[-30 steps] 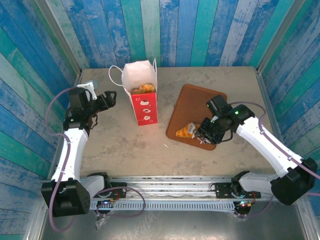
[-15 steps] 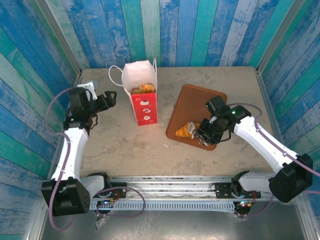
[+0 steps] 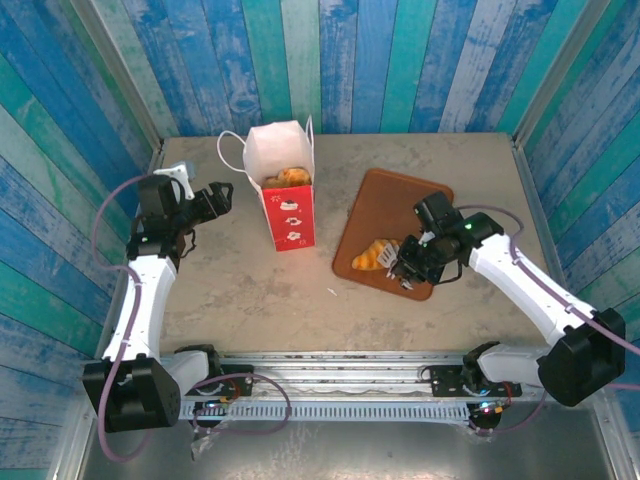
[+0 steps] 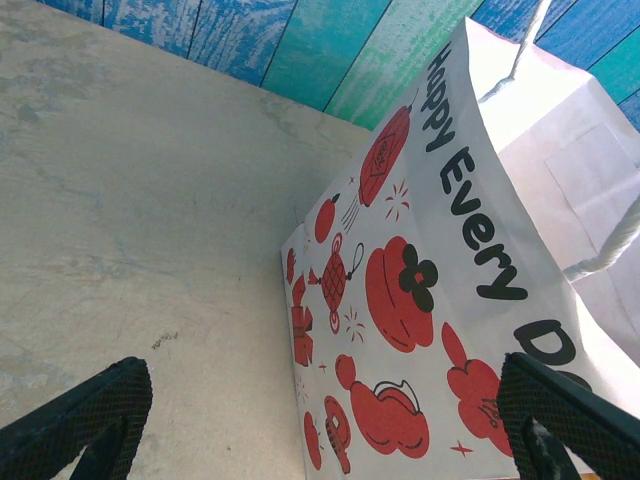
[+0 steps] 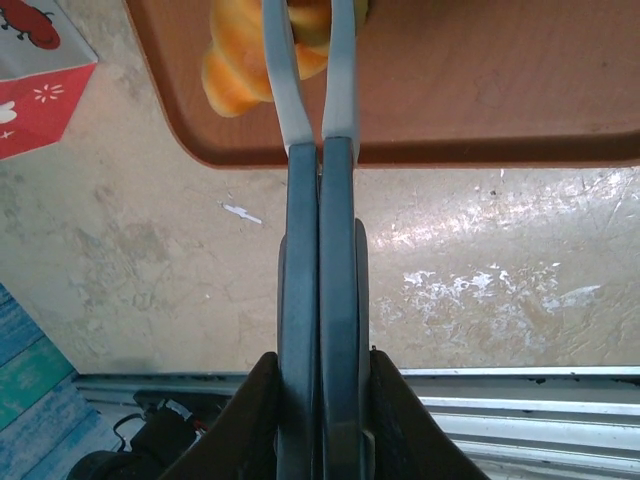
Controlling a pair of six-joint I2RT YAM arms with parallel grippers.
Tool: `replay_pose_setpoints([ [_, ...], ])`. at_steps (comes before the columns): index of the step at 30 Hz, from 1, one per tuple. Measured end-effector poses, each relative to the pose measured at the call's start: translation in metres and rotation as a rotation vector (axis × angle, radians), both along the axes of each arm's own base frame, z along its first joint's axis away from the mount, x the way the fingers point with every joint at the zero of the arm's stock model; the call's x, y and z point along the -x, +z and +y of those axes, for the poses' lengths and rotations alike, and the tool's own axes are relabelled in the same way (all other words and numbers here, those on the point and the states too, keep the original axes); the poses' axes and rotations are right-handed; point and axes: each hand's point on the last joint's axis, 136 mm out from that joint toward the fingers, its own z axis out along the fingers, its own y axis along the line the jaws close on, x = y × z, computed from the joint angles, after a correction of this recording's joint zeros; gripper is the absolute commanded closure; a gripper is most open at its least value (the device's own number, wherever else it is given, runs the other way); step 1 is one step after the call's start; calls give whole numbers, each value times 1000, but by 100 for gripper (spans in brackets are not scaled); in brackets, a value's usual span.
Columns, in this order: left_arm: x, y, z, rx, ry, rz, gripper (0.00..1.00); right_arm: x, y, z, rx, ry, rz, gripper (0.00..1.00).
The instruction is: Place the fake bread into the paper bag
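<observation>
Gripping serving tool with right pincer (image 3: pixel 393 259), its tip at croissant at 7 o'clock corner of tray (image 3: pixel 385 200); nudged toward 12 since a second ago, so likely lifting. Next toward 10 o'clock: paper bag (image 3: pixel 290 220), some bread (image 3: pixel 287 178) inside. Holding left pincer (image 3: pixel 222 195) open at its 9.

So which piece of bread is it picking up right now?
Find the flat brown tray right of the red-and-white paper bag. At the tray's near-left corner is a golden croissant, at the tip of the serving tool held by the right gripper. It is the sole pastry on the tray; other pastries show inside the bag.
</observation>
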Motion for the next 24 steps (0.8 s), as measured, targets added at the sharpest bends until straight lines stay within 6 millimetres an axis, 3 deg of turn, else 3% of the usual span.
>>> replay_pose_setpoints([
  [5, -1, 5, 0, 3, 3, -9, 7, -3, 7, -8, 39, 20, -48, 98],
  [8, -2, 12, 1, 12, 12, -21, 7, -10, 23, -12, 65, 42, -116, 98],
  [17, -5, 47, 0, 76, 32, -75, 7, -38, 106, -14, 80, 114, -469, 99],
  [24, -7, 85, -12, 165, -12, -140, 9, -58, 177, 8, 109, 235, -775, 98],
])
